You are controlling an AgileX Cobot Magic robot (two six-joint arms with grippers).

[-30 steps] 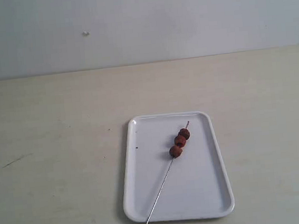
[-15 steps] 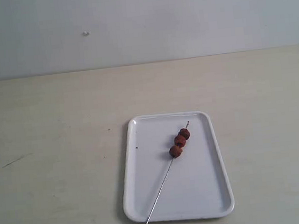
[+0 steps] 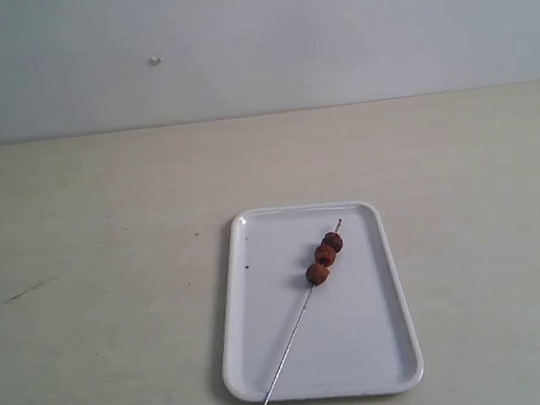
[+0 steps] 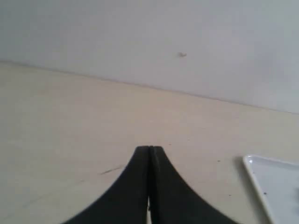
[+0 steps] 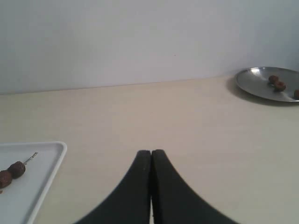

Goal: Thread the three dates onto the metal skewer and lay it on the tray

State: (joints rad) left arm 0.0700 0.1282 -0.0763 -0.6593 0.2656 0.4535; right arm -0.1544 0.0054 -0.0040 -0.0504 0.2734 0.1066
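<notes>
Three dates (image 3: 325, 255) sit threaded on a metal skewer (image 3: 286, 352) lying diagonally in a white tray (image 3: 370, 346) on a table (image 3: 86, 278). The left gripper (image 4: 149, 149) and right gripper (image 5: 151, 152) are clenched, holding nothing, well apart from it.

Black tapered grippers (image 4: 149, 150) (image 5: 151, 153) (both matte)

- The table (image 3: 110, 227) is pale beige and matte, and ends at a plain light wall behind the tray.
- The white tray (image 3: 359, 328) lies flat on it.
- A thin dark scratch (image 3: 25, 291) marks the tabletop well to the left of the tray.
- A round metal dish (image 5: 252, 84) sits on the table well apart from the tray; only the right wrist view shows it.
</notes>
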